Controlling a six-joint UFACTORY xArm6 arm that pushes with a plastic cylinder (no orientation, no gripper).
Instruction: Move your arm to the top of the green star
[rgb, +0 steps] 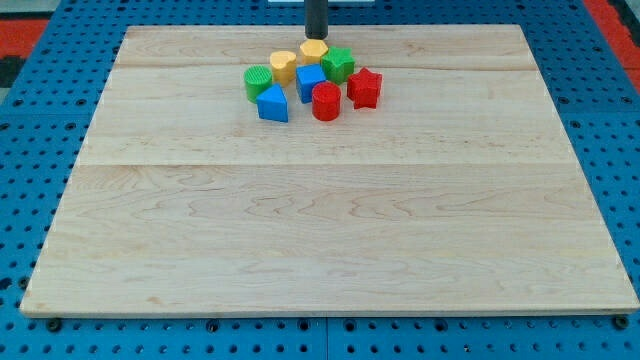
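The green star (337, 64) sits at the upper right of a tight cluster of blocks near the top middle of the wooden board (330, 220). My tip (316, 38) stands just above a yellow block (313, 52), up and to the left of the green star, about a block's width away. The rod rises out of the view's top edge. The tip seems to touch or nearly touch the yellow block; it does not touch the star.
The cluster also holds a second yellow block (283, 66), a rounded green block (258, 82), a blue cube (310, 82), a blue wedge-like block (272, 103), a red rounded block (326, 102) and a red star-like block (364, 88). Blue pegboard surrounds the board.
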